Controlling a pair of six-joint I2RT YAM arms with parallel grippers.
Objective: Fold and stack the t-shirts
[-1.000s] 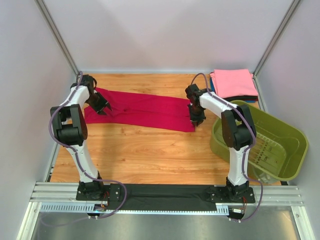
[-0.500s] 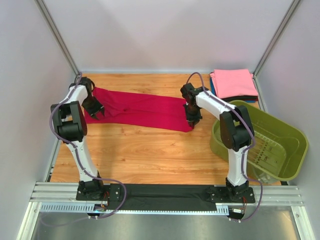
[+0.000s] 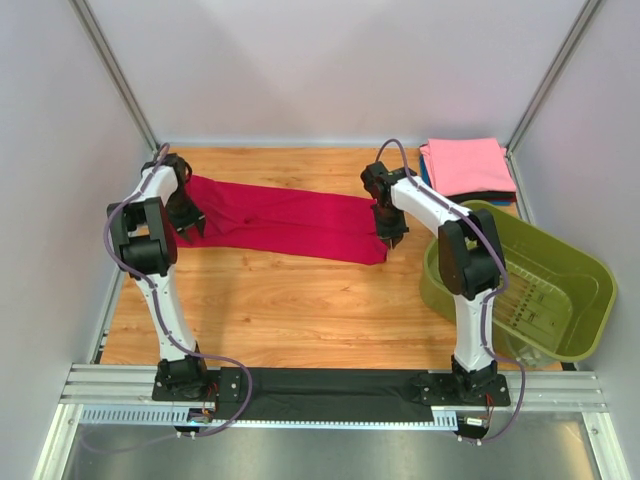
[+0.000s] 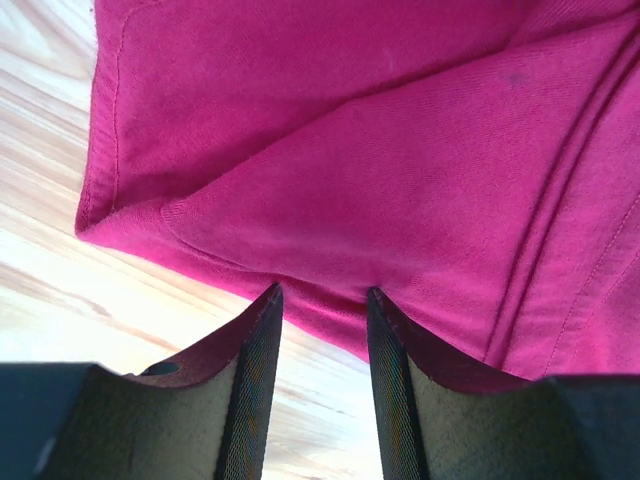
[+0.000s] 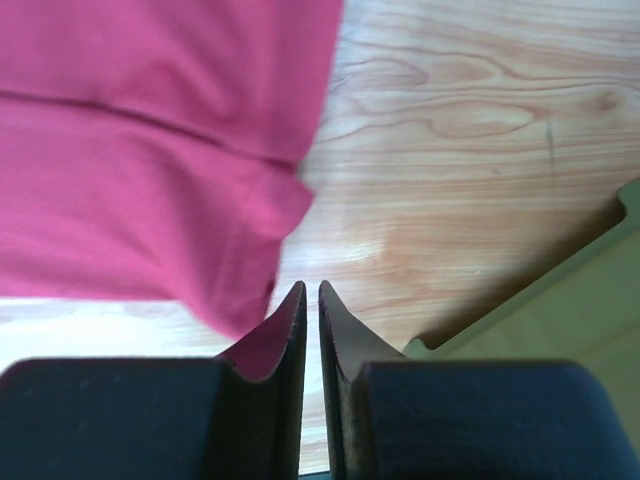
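Observation:
A deep crimson t-shirt (image 3: 280, 225) lies folded into a long band across the far half of the wooden table. My left gripper (image 3: 188, 222) is at the shirt's left end. In the left wrist view (image 4: 322, 292) its jaws are open, with the tips at the near hem of the crimson cloth (image 4: 400, 150) and nothing between them. My right gripper (image 3: 391, 238) is at the shirt's right end. In the right wrist view (image 5: 311, 287) its jaws are nearly together and empty, just right of the shirt's corner (image 5: 130, 150). A folded pink t-shirt (image 3: 467, 165) tops a stack at the back right, with blue (image 3: 424, 170) and black (image 3: 490, 196) edges under it.
An olive-green plastic basket (image 3: 560, 270) stands at the right, close to my right arm; its rim shows in the right wrist view (image 5: 600, 290). Grey walls enclose the table (image 3: 300, 300) on three sides.
My left gripper has shifted left and slightly nearer, to the shirt's left end. My right wrist has turned a little at the right end. The shirt lies as before.

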